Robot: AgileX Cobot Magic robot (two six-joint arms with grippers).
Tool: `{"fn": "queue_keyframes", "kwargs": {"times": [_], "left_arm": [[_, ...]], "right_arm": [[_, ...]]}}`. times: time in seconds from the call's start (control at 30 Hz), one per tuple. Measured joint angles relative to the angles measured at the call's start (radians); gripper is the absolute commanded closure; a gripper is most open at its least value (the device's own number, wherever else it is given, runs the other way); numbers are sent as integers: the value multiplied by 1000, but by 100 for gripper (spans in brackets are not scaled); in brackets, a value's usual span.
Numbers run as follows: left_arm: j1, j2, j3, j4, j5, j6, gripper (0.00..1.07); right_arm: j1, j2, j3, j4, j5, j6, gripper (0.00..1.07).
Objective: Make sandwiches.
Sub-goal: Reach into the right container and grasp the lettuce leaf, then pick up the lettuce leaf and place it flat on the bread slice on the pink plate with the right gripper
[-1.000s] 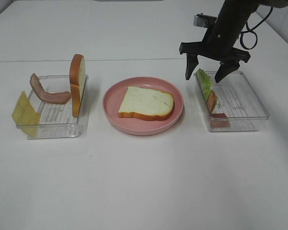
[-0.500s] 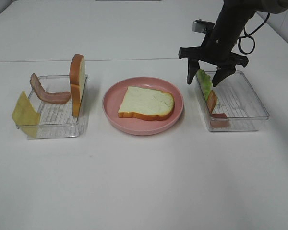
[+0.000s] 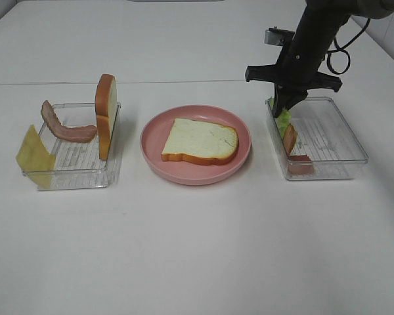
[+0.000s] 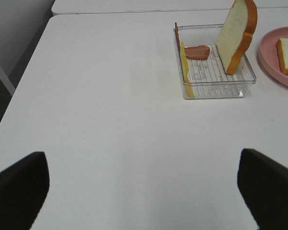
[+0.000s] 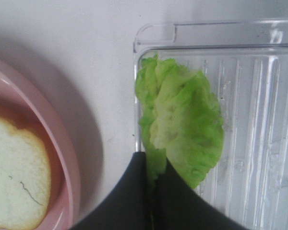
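My right gripper (image 3: 286, 106) (image 5: 154, 170) is shut on the ruffled green lettuce leaf (image 3: 284, 121) (image 5: 180, 125), which leans on the left wall of the right clear tray (image 3: 345, 141). A bacon strip (image 3: 290, 140) stands just in front of the lettuce in that tray. One bread slice (image 3: 199, 141) (image 5: 14, 177) lies flat on the pink plate (image 3: 153, 128). The left tray (image 3: 72, 172) (image 4: 213, 89) holds a second bread slice (image 3: 106, 115) (image 4: 236, 33) on edge, a bacon strip (image 3: 65, 125) (image 4: 197, 51) and a yellow cheese square (image 3: 34, 156) (image 4: 186, 69). My left gripper (image 4: 144, 189) is open, well short of that tray.
The two trays and the plate stand in a row across a white table (image 3: 197, 249). A seam in the table surface (image 3: 151, 83) runs behind them. The right arm's black cable (image 3: 341, 49) hangs above the right tray's far end.
The right gripper's fingers have come down into the right tray and closed onto the lettuce leaf. Nothing else has moved.
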Motion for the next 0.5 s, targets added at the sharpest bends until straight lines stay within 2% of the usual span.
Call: {"fn": "queue_keyframes", "kwargs": {"times": [0.27, 0.5], "left_arm": [[0, 0, 0, 0, 0, 0, 6], [0, 0, 0, 0, 0, 0, 6]], "right_arm": [[0, -7, -2, -17, 32, 0, 107], [0, -114, -7, -19, 51, 0, 107]]}}
